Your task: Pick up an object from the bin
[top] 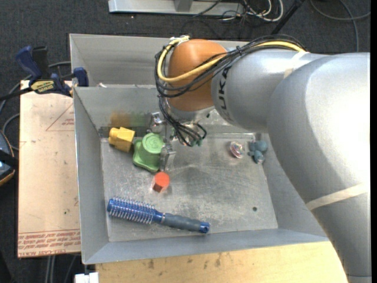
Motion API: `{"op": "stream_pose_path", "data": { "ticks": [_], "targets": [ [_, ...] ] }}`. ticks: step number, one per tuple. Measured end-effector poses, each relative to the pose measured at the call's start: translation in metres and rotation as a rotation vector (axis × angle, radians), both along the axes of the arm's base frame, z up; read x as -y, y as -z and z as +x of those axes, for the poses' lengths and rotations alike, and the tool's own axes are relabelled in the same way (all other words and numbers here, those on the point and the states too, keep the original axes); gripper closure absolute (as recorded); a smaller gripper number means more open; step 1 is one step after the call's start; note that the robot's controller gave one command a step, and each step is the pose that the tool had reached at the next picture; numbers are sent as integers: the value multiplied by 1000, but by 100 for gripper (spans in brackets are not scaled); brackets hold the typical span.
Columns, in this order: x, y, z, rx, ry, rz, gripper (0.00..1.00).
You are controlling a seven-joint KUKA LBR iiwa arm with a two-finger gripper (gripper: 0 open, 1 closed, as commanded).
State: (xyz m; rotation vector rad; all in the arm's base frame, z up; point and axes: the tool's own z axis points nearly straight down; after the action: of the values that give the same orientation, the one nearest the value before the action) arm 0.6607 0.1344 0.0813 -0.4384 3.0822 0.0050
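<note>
My gripper [163,139] hangs low in the middle of the bin, under the arm's orange dome. Its fingers stand open, one near the back and one toward the front. It is right against the right side of a green round-topped thing [147,151], which lies mostly to its left, not between the fingers. A small orange-red block [161,183] sits just in front of the gripper. Further left, a yellow block [121,138] lies beside the green thing.
A blue hairbrush [156,215] lies along the bin's front, handle pointing right. At the right side lie a small silver piece [237,150] and a grey-blue lump [257,151]. The big grey arm covers the bin's right and back-right.
</note>
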Motion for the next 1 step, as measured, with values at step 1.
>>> {"op": "stream_pose_path", "data": {
  "ticks": [1],
  "targets": [
    [25, -189, -8, -15, 52, -3, 100]
  ]
}}
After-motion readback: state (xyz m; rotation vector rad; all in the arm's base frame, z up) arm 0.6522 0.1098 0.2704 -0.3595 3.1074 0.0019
